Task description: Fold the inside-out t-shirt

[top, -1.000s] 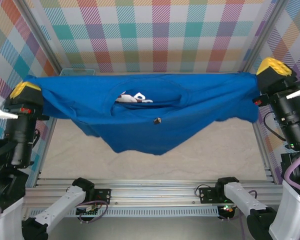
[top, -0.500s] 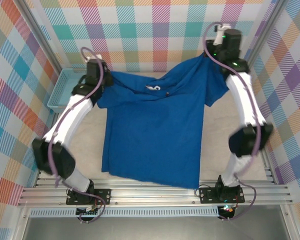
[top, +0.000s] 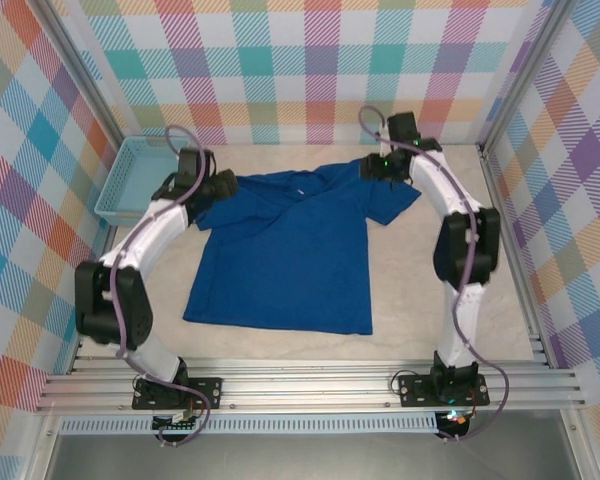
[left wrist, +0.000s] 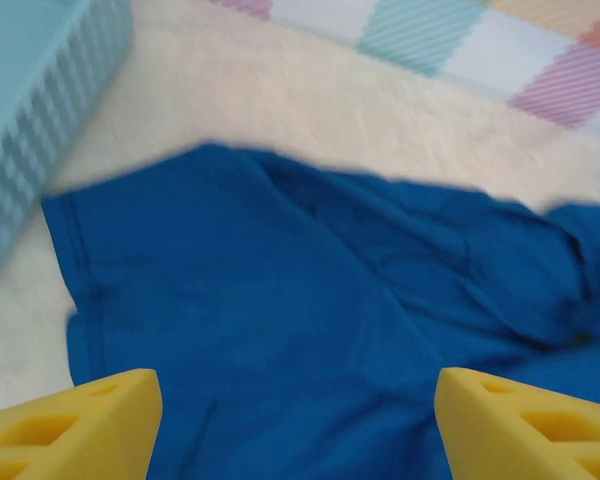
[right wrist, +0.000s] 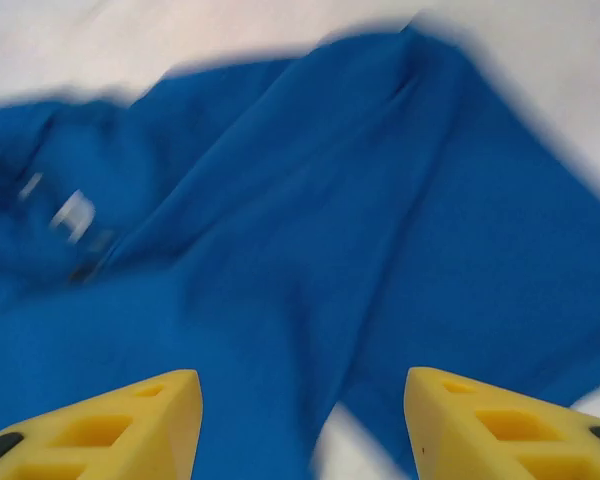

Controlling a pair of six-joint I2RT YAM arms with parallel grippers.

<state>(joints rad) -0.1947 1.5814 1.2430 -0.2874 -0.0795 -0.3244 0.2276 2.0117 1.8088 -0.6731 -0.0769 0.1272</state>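
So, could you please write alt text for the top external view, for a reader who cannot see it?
A royal-blue t-shirt lies spread on the beige table, collar toward the far side. The left gripper and right gripper are at its two far corners, near the sleeves. A light blue basket sits at the table's far left corner.

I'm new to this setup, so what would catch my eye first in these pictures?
A royal-blue t-shirt lies spread out mid-table. Both arms reach to its far edge, the left gripper and right gripper open above the cloth. A light blue basket sits at the far left corner.
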